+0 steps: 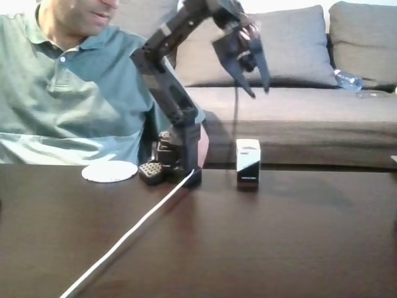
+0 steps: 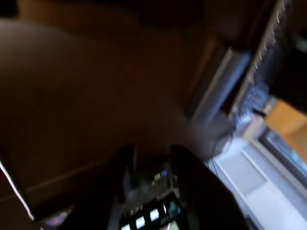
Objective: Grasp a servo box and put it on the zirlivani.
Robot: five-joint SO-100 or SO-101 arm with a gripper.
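The servo box [image 1: 248,162], white on top and black below, stands upright on the dark table right of the arm's base in the fixed view. My gripper [image 1: 258,91] hangs high above it, fingers pointing down, open and holding nothing. The zirlivani [image 1: 110,171], a flat white disc, lies on the table left of the base. The wrist view is blurred: two dark fingers [image 2: 192,177] rise from the bottom edge, and between them sits a lit screen beyond the table.
A person in a green polo shirt [image 1: 68,93] sits behind the table at the left. A white cable [image 1: 124,242] runs from the arm's base [image 1: 177,171] to the front edge. A grey sofa [image 1: 298,112] stands behind.
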